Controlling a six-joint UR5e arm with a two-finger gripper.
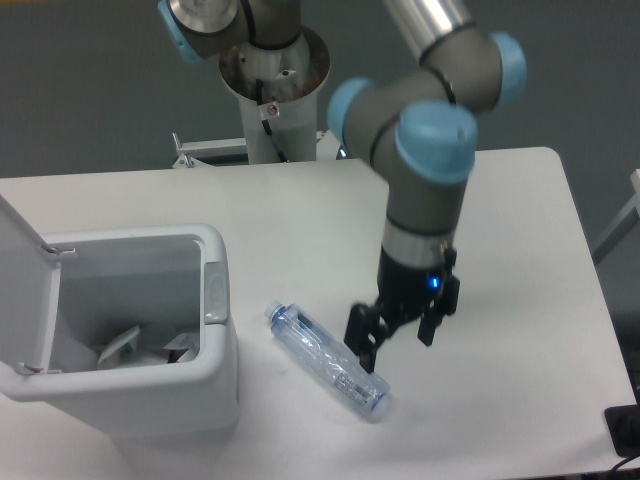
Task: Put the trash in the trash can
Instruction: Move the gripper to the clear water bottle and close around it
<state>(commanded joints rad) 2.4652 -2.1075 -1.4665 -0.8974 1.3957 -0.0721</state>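
A long clear blue-tinted plastic bottle point(328, 361) lies on its side on the white table, slanting from upper left to lower right. The gripper point(397, 338) hangs just right of the bottle's middle, well above the table, fingers spread and empty; its left finger is the closer to the bottle. The white trash can point(215, 340) stands at the left with its lid flipped open. Crumpled clear wrapper with white print point(140, 347) lies inside the can at the bottom.
The arm's base column point(272, 100) stands at the table's back edge. The table's front and right edges are some way from the gripper. A dark object point(625, 430) sits off the table's lower right corner.
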